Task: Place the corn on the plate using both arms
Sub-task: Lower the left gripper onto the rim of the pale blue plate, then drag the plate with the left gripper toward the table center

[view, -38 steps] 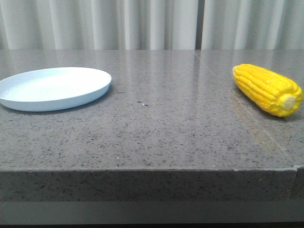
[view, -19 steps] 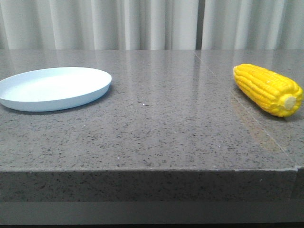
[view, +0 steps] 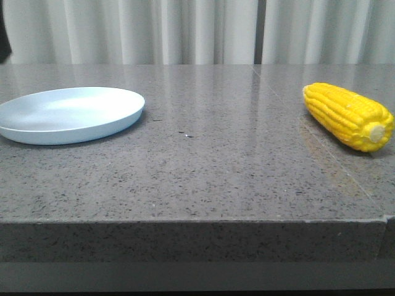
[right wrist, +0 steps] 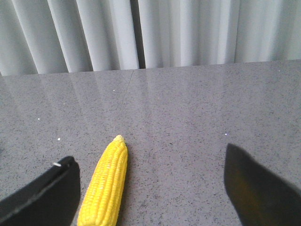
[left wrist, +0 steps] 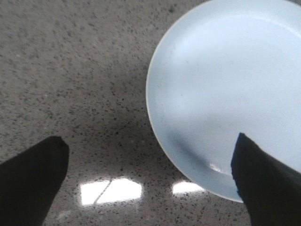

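You saw the left gripper (left wrist: 150, 183) and right gripper (right wrist: 150, 188) as plain matte black, wedge-shaped fingers.

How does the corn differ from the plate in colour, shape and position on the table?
The corn is bright yellow; the plate is pale blue-white. The corn is long, tapered and ribbed with kernels, while the plate is round, shallow and smooth. In the front view the corn lies at the table's right side and the plate at its left, far apart. Both rest directly on the grey table, untouched by any claw.

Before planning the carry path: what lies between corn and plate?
Nothing: in the front view, only bare tabletop separates the corn from the plate.
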### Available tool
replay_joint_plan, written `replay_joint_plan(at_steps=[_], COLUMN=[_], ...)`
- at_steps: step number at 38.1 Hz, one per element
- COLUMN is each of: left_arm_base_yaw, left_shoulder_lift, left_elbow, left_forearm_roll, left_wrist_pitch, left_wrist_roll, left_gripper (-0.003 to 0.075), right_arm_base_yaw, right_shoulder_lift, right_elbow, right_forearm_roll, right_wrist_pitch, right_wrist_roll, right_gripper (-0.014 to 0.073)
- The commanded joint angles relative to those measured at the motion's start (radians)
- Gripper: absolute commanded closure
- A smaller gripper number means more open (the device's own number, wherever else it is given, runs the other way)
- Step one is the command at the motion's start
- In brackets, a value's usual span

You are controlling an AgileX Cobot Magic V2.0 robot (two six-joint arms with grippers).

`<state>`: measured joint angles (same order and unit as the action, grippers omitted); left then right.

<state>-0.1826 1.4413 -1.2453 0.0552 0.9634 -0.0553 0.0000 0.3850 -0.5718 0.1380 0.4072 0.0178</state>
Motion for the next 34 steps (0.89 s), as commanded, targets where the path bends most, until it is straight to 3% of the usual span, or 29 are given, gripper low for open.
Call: replay_joint_plan(at_steps=[1,8,18,22,29,34], left_arm_base_yaw=[-0.005,-0.005,-0.005,-0.005,-0.005,-0.005], left_shoulder_lift=[0.060,0.210,0.257,0.257,0.257,0.257], left_elbow=[-0.084,-0.149,-0.149,-0.149,-0.149,-0.149], left_forearm_roll=[-0.022,-0.037,-0.069,-0.069,-0.069,-0.069], left_wrist_pitch=[0.040,0.082,0.080,0.096,0.096,0.090], left_wrist_roll=[0.002,0.002,0.002,0.002,0.002,0.002], left_gripper=[0.0048,0.0048,0.0062,0.0189,0.0593,0.0727], right_arm_base_yaw=[-0.004,-0.004,-0.004,-0.004,-0.004,-0.004], right_shoulder_lift=[0.013,0.013,0.013,0.013,0.013,0.013], right_elbow=[-0.034,-0.034,-0.034,-0.034,-0.034,-0.034], right_forearm_roll=[0.005,0.005,0.005,0.005,0.005,0.005], right_wrist_pitch=[-0.072,-0.072,-0.072,-0.072,-0.072,-0.072], right_wrist_roll=[-0.010,-0.010,-0.010,-0.010,-0.010,-0.010], right_gripper=[-0.0052,-0.0052,-0.0052,-0.0052,-0.0052,-0.0052])
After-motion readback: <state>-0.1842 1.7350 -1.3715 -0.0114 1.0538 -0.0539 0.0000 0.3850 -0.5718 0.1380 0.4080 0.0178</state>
